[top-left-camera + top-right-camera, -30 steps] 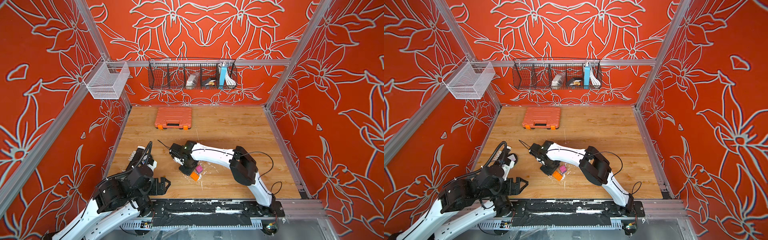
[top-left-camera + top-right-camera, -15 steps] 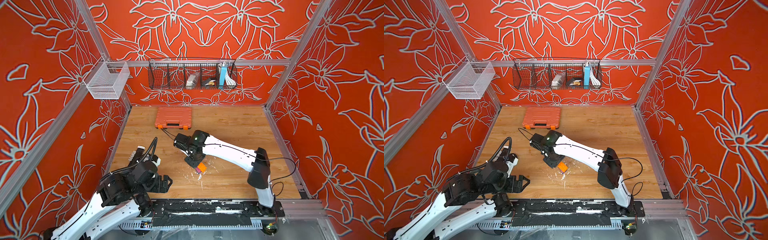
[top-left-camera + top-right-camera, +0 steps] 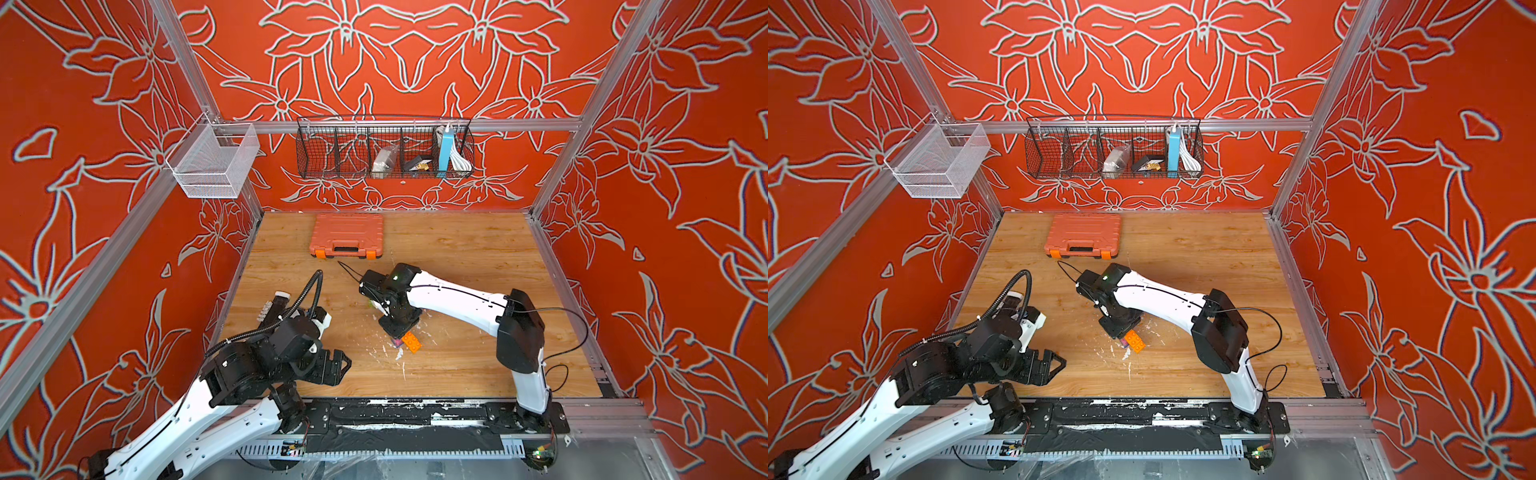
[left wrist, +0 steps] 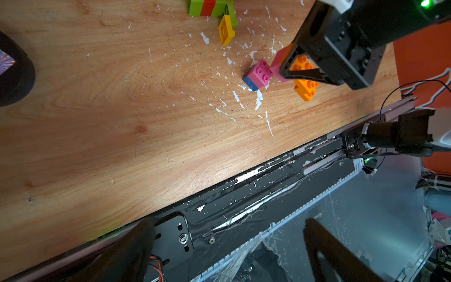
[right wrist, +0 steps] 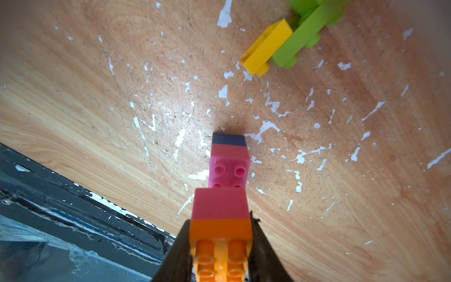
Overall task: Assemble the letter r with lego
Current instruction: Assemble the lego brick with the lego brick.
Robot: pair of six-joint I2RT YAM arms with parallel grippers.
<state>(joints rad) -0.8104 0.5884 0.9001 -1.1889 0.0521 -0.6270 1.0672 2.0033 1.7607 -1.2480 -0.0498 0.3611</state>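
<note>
Your wooden tabletop (image 3: 478, 257) is flecked with white. A closed orange toolbox (image 3: 347, 235) lies well beyond your right gripper (image 3: 400, 332). That gripper points down, pinching a long orange brick (image 5: 220, 229) with a pink brick (image 5: 219, 203) stuck beneath it. Your left gripper (image 3: 344, 368) hangs spread wide, well off to its side. Just ahead of the right jaws stands a pink-on-blue stack (image 5: 229, 161); whether it touches the held pink brick is unclear. A yellow brick (image 5: 266, 46) and green bricks (image 5: 305, 29) lie farther ahead.
</note>
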